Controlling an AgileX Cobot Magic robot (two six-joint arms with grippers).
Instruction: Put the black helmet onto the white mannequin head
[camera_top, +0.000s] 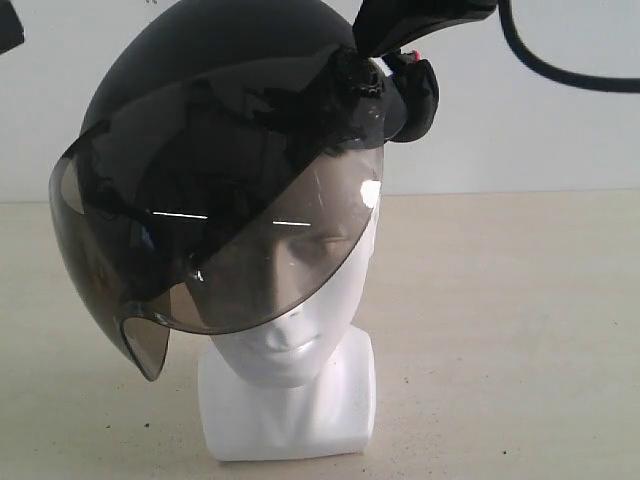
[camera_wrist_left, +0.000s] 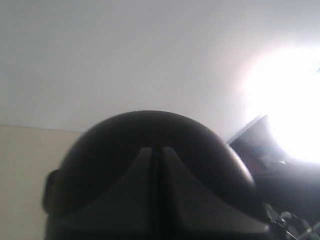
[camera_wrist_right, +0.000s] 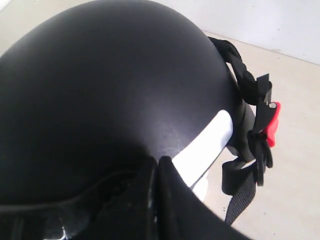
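Matte black domed helmet (camera_top: 200, 90), smoky visor (camera_top: 250, 270) toward the tan bench (camera_top: 520, 350) front edge, tilted over glossy white plastic mannequin head (camera_top: 300, 350); right gripper (camera_wrist_right: 156, 164) rests against its shell; left gripper (camera_wrist_left: 156, 151) fingers pressed together.

Nothing here can be read: no lettering, brand, number or sign shows on the helmet (camera_top: 230, 60) or the head (camera_top: 300, 330).

We see the black helmet (camera_wrist_right: 100, 85) filling most of the frame, its matte dome toward us. Taking the right gripper (camera_wrist_right: 156, 162) as six o'clock on that dome, its two fingers lie pressed together, tips resting against the helmet's shell. At about four o'clock a sliver of the white mannequin head (camera_wrist_right: 205, 145) shows under the rim. Near three o'clock hangs the chin strap (camera_wrist_right: 241, 192) with its red buckle tab (camera_wrist_right: 271, 122), over the beige table (camera_wrist_right: 295, 190).
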